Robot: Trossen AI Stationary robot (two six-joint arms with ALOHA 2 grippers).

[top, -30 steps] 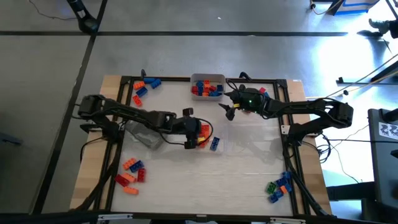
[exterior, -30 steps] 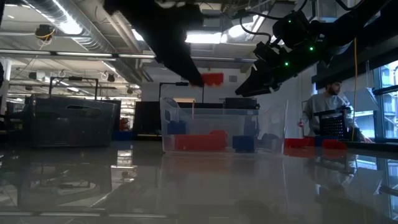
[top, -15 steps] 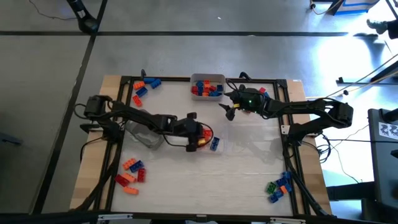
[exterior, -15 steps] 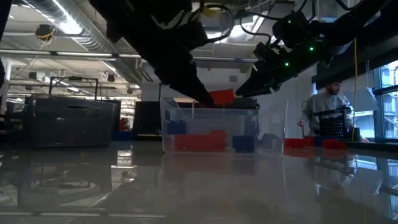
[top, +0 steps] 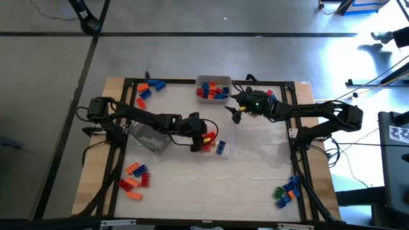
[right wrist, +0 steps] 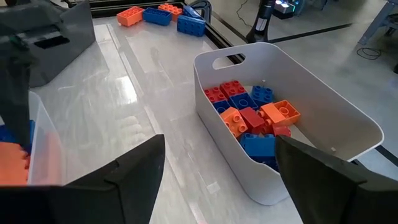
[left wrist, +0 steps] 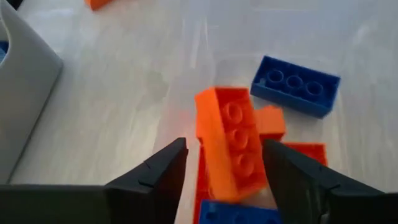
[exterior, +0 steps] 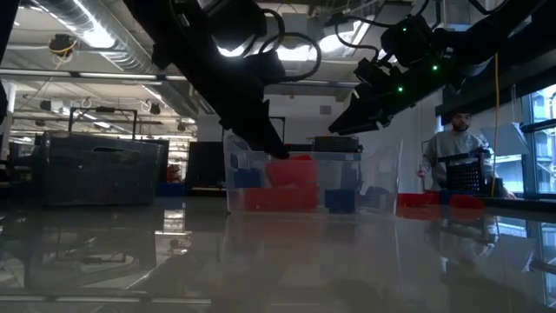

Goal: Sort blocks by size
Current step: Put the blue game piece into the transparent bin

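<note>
My left gripper [top: 204, 138] hangs open, slanting down over a clear tray [exterior: 252, 178] at the table's middle. An orange studded block [left wrist: 229, 146] lies tilted between its fingers on other red, orange and blue blocks in that tray; I see a gap at one finger. A blue block [left wrist: 296, 93] lies flat in the tray beyond it. My right gripper [top: 234, 115] waits open above the table beside a white bin [right wrist: 314, 84] that holds red, orange and blue blocks [right wrist: 252, 115].
A grey bin [top: 147, 137] stands under my left arm. Loose blocks lie in piles at the far left [top: 148, 89], near left [top: 135, 177] and near right [top: 287, 191]. A person [exterior: 460, 156] stands beyond the table.
My left gripper has sunk toward the clear tray with the orange block at its fingertips and let go of it. The block is still between the fingers and now rests tilted on the blocks in the tray.
</note>
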